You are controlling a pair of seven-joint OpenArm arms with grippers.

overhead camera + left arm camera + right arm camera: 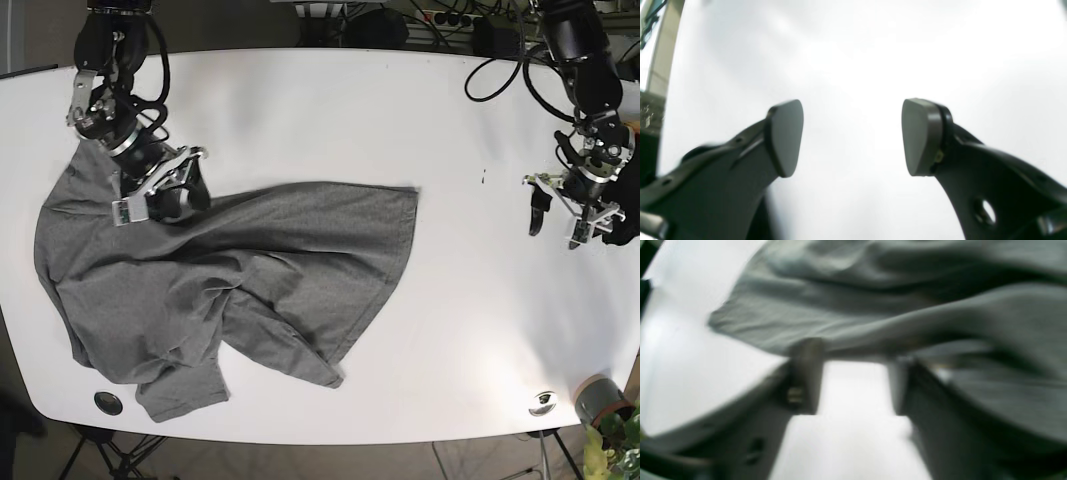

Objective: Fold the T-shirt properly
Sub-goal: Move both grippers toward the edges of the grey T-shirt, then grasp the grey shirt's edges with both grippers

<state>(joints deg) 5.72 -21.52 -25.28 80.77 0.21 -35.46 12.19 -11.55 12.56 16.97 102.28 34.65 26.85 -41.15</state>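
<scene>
The grey T-shirt (250, 260) lies crumpled and partly spread on the left half of the white table (330, 110), one sleeve toward the front edge. My right gripper (165, 200) is well above the shirt's upper left part. In the right wrist view its fingers (806, 373) stand apart, bare table shows between them, and the shirt lies on the table beyond their tips; this view is blurred. My left gripper (556, 218) hovers over bare table at the far right, well away from the shirt. In the left wrist view it (852, 136) is wide open with nothing between its pads.
Cables (490, 60) trail over the table's back right edge. A small metal disc (543, 403) and a grey pot with a plant (600, 400) sit at the front right corner. A dark round insert (107, 403) is at the front left.
</scene>
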